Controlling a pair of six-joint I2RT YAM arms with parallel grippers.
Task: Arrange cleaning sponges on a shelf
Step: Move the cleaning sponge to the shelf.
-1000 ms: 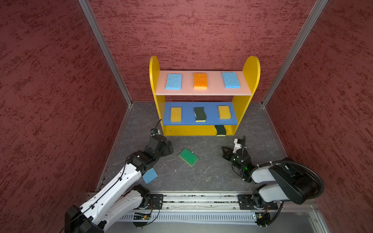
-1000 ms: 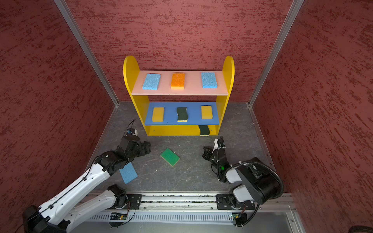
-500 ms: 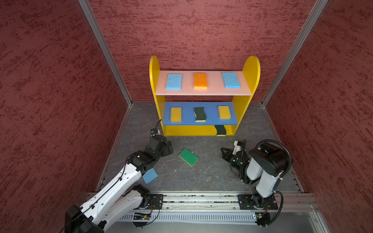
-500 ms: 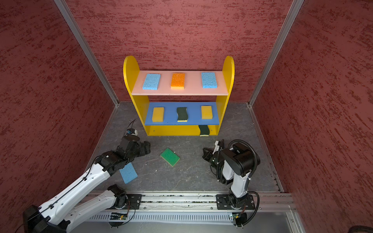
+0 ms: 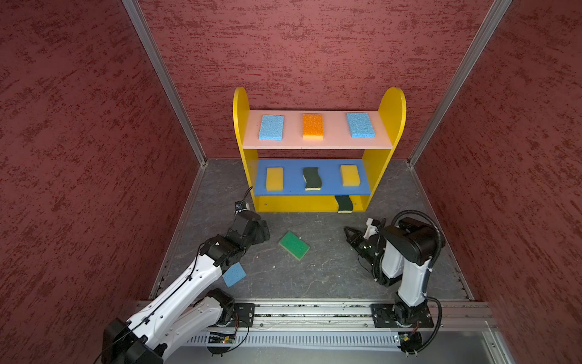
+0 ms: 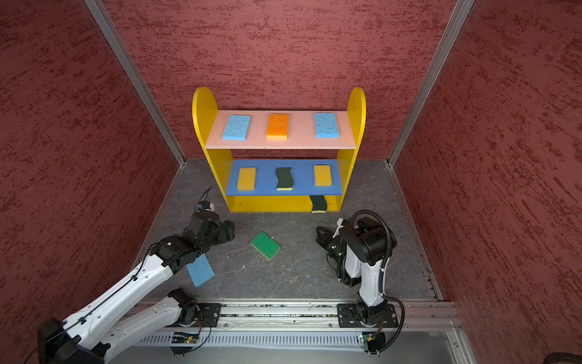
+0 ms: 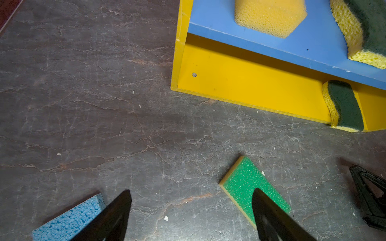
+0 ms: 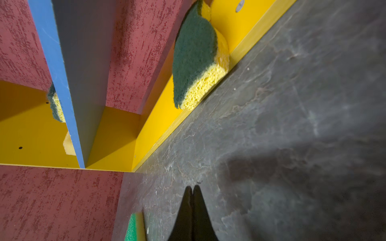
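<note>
The shelf (image 5: 390,126) stands at the back wall. Its pink top board holds two light blue sponges and an orange one (image 5: 312,126). Two yellow sponges and a dark green wavy one (image 5: 311,178) lie on the blue board. Another dark green sponge (image 5: 344,204) pokes out of the bottom board. On the floor lie a bright green sponge (image 5: 293,245) (image 7: 248,187) and a light blue sponge (image 5: 234,274) (image 7: 69,219), partly under my left arm. My left gripper (image 5: 264,230) (image 7: 191,191) hangs open and empty between them. My right gripper (image 5: 346,230) (image 8: 192,186) is shut and empty, low over the floor.
Red textured walls close in the dark stone floor (image 5: 330,274) on three sides. A metal rail (image 5: 315,310) with both arm bases runs along the front. My right arm's folded links (image 5: 412,245) stand upright at the front right.
My right arm's elbow has swung up and inward to stand upright, while its shut gripper stayed near the same spot. My left arm has hardly moved.
</note>
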